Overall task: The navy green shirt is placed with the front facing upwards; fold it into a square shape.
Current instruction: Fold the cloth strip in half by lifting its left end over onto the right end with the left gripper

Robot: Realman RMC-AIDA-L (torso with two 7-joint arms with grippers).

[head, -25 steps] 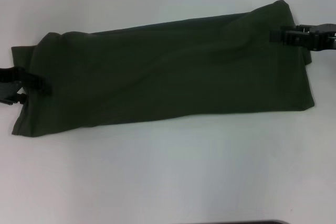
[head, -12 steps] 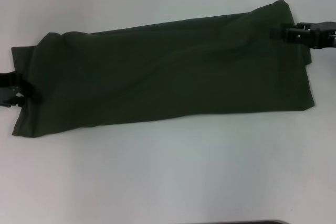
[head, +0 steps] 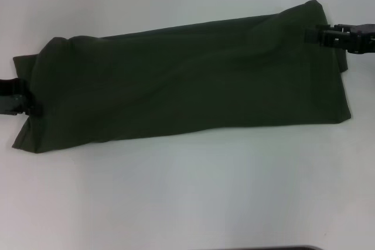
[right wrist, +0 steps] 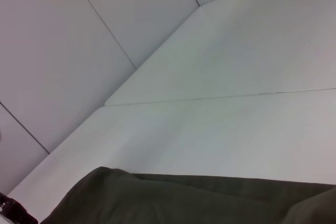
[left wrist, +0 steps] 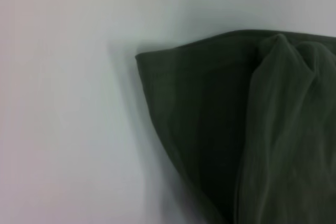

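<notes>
the navy green shirt point(head: 187, 80) lies across a white table point(head: 193, 197), already folded into a long band that runs from the robot's left to its right, its right end slightly farther from the robot than its left. no lettering shows on the upper face. at the left end, a lower layer pokes out beyond the upper fold, and the left wrist view shows a ridge of bunched cloth beside a flat hemmed corner point(left wrist: 157, 72).

the left gripper point(head: 20, 98) sits at the band's left edge, touching the cloth; whether its fingers are parted or pinching fabric cannot be told. the right gripper point(head: 319, 34) reaches in at the far right corner, its tip over the cloth, and its grip cannot be judged either.

the cotton looks light, soft and limp: it will sag and drape wherever it is lifted, and stacked layers may slide apart rather than move as one. the sound hold appears to be at the two corners of one short end, pinching all layers together, so that end can be carried over to meet the other and shorten the band towards a square
</notes>
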